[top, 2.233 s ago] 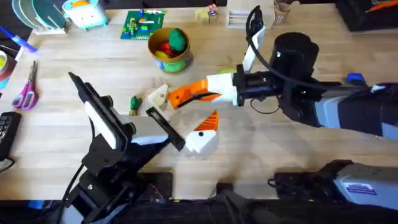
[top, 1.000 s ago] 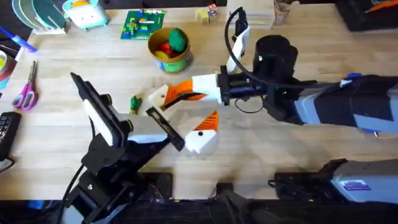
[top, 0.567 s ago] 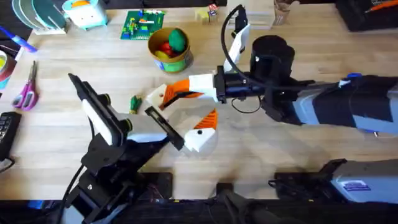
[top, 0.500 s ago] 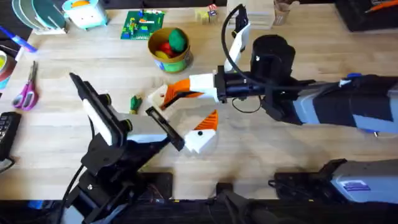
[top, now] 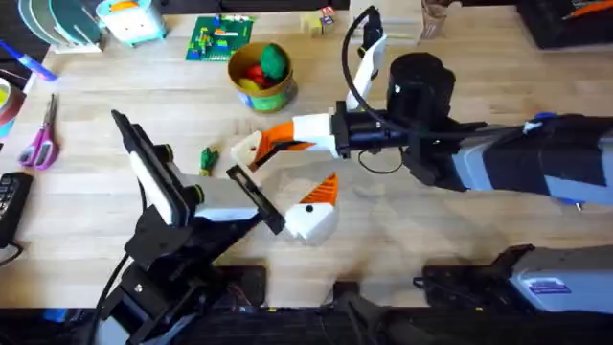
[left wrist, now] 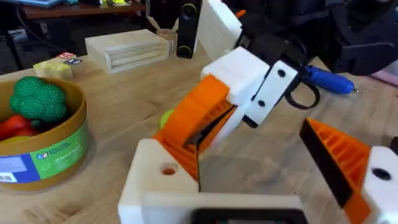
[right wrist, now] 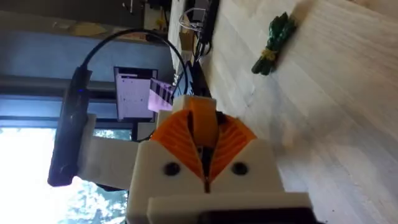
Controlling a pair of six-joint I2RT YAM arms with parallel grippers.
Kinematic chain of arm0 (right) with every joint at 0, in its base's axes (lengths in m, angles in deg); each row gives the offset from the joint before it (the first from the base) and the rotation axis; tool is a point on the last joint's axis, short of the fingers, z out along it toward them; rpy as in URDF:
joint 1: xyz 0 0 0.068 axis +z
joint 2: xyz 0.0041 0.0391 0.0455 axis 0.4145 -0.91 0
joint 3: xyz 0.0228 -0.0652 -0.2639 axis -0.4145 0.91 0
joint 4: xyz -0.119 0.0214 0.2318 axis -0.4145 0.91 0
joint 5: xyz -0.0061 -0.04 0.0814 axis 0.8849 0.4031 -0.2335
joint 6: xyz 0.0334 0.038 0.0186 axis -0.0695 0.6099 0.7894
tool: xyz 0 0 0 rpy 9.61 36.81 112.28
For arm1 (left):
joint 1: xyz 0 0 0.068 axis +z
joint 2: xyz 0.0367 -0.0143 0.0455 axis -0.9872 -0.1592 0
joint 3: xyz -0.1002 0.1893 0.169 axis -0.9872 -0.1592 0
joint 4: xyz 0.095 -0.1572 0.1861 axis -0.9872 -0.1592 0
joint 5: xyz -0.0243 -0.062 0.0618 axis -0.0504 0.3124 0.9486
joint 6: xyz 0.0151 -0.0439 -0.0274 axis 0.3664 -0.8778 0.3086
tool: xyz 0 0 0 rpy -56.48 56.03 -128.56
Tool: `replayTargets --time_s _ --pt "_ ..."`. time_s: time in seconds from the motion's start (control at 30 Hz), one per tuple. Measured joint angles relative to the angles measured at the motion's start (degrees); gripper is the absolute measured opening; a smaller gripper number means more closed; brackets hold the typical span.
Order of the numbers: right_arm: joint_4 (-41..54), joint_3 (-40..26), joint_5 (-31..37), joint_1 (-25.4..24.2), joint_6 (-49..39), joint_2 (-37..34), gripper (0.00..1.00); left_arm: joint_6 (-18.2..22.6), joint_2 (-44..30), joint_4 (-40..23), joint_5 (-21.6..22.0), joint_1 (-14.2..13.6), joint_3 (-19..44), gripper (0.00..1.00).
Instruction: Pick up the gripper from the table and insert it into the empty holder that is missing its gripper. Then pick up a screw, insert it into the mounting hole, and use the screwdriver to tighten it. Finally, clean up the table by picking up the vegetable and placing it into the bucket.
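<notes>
Orange gripper [right wrist: 202, 127] clamped in right tool [top: 261, 151] — in holder [left wrist: 163, 180]; left tool's [top: 308, 206] state unclear

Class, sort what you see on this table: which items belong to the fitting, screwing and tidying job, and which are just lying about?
Job: orange wedge, white holder, screwdriver, vegetable, bucket.
Lying about: scissors, green brick board, wooden block.

You can see the mounting hole on the holder [top: 241, 149]; the screwdriver [left wrist: 329, 80] sits half hidden behind the right arm.
</notes>
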Motion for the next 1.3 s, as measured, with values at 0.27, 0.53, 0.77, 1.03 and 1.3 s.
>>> replayTargets --time_s 0.27,0.53,0.77,1.03,1.3 --pt "0.5 -0.3 3.0 1.7 0.0 0.0 0.007 -0.4 0.0 -0.1 1.0 0.3 0.0 0.993" --pt "0.5 -0.3 3.5 1.9 0.0 0.0 0.007 -0.5 0.0 -0.1 1.2 0.3 0.0 0.993" --pt "0.5 -0.3 3.4 1.9 0.0 0.0 0.071 -0.4 0.0 -0.1 1.2 0.3 0.0 0.993" --pt "0.5 -0.3 2.2 1.5 0.0 0.0 0.097 -0.4 0.0 -0.1 0.8 0.3 0.0 0.993" --pt "0.9 -0.3 -2.3 -0.2 0.0 0.0 0.115 -0.3 0.0 0.1 -0.8 0.3 0.0 0.993"
